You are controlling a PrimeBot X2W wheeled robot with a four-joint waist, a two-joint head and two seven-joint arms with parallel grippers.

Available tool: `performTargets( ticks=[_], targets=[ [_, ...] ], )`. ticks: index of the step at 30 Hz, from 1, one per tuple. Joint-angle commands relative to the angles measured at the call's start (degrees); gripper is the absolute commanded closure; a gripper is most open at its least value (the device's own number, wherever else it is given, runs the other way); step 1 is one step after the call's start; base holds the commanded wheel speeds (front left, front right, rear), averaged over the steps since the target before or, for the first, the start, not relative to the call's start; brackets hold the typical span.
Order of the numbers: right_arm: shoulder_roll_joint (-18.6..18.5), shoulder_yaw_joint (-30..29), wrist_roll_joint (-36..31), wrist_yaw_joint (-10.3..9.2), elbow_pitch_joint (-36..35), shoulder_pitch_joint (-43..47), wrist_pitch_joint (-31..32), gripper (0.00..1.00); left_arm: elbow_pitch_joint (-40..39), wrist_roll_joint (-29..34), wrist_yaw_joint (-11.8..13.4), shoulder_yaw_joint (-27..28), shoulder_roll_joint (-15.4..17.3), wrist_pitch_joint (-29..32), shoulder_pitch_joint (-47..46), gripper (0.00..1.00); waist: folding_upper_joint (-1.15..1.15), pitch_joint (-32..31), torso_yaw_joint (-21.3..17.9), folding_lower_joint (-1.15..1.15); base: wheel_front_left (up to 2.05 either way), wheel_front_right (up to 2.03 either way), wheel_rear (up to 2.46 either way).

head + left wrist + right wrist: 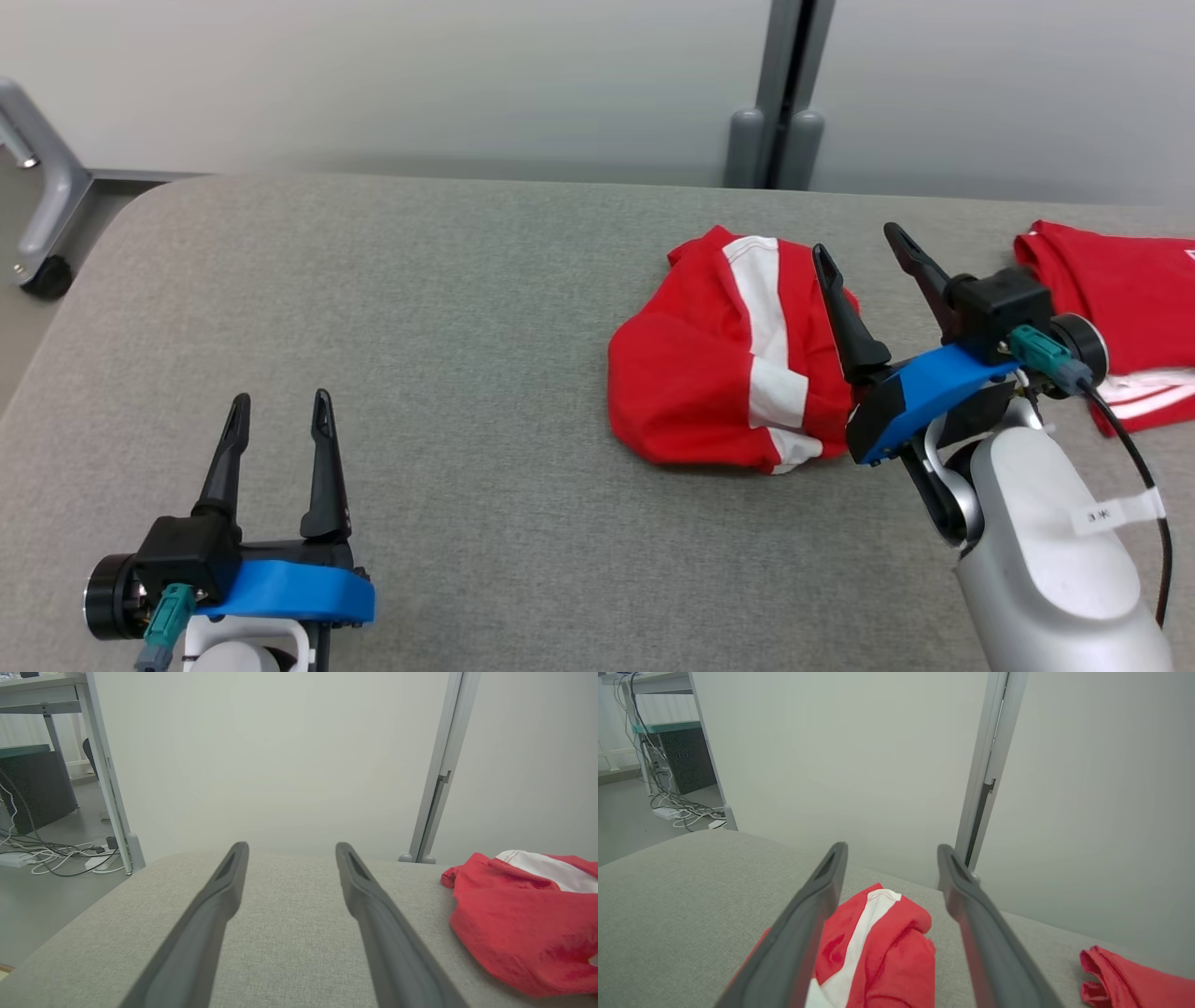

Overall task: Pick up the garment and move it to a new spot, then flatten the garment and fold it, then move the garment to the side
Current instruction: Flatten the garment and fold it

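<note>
The crumpled red-and-white garment (pixel 719 373) lies heaped on the grey table (pixel 420 280), probably soft, light and prone to sag, so the right hand (pixel 857 241), open at its right edge, should pinch a raised fold, while the left hand (pixel 282 399) sits open well apart.

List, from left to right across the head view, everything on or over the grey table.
left gripper → crumpled red and white garment → right gripper, over that garment's right edge → second red garment, cut off by the picture's right edge.
</note>
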Motion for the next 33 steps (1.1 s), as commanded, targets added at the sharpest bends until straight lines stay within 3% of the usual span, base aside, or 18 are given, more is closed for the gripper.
performTargets(
  ticks=[1, 6, 16, 17, 18, 19, 27, 33],
  targets=[
    [-0.5, 0.1, -0.2, 0.0, 2.2, -1.6, 0.5, 0.0, 0.2, 0.3, -0.2, -0.1, -0.2, -0.1, -0.8, 0.0, 0.0, 0.8, 1.2, 0.0, 0.0, 0.0, 0.0],
    [-1.4, 0.9, -0.7, 0.01, 14.2, -5.8, 2.3, 0.0, 1.2, 0.2, -0.8, -0.2, -0.9, -0.1, -2.0, 0.0, 0.0, 2.4, 4.2, 0.0, 0.0, 0.0, 0.0],
    [-1.4, 0.0, -1.7, 0.01, 29.8, -11.0, 0.2, 0.0, 2.2, 0.6, -1.6, -0.9, -1.7, -0.1, -4.1, 0.0, 0.0, 5.0, 7.4, 0.0, 0.0, 0.0, 0.0],
    [-1.2, 0.2, -1.6, 0.01, 30.9, -11.3, -0.4, 0.16, 2.4, 0.6, -1.6, -0.9, -1.8, -0.1, -4.1, 0.0, 0.0, 5.1, 7.6, 0.0, 0.0, 0.0, 0.0],
    [-1.0, 0.3, -1.4, 0.01, 31.8, -11.7, -1.0, 0.67, 2.5, 0.5, -1.7, -0.9, -1.8, -0.1, -4.3, 0.0, 0.0, 5.1, 7.7, 0.0, 0.0, 0.0, 0.0],
    [-1.0, 0.5, -1.1, 0.01, 32.6, -12.1, -1.8, 1.0, 2.5, 0.5, -1.7, -0.9, -1.9, -0.1, -4.5, 0.0, 0.0, 5.0, 7.8, 0.0, 0.0, 0.0, 0.0],
    [0.5, 3.3, 0.1, 0.01, 33.4, -14.5, -9.3, 1.0, 3.1, 0.6, -1.8, -0.4, -2.2, -0.1, -3.9, 0.0, 0.0, 3.2, 7.6, 0.0, 0.0, 0.0, 0.0],
    [2.0, 12.1, 3.2, 0.01, 28.8, -13.4, -10.6, 1.0, 3.1, 0.6, -1.9, -0.4, -2.2, -0.1, -3.0, 0.0, 0.0, 2.0, 7.7, 0.0, 0.0, 0.0, 0.0]
  ],
)
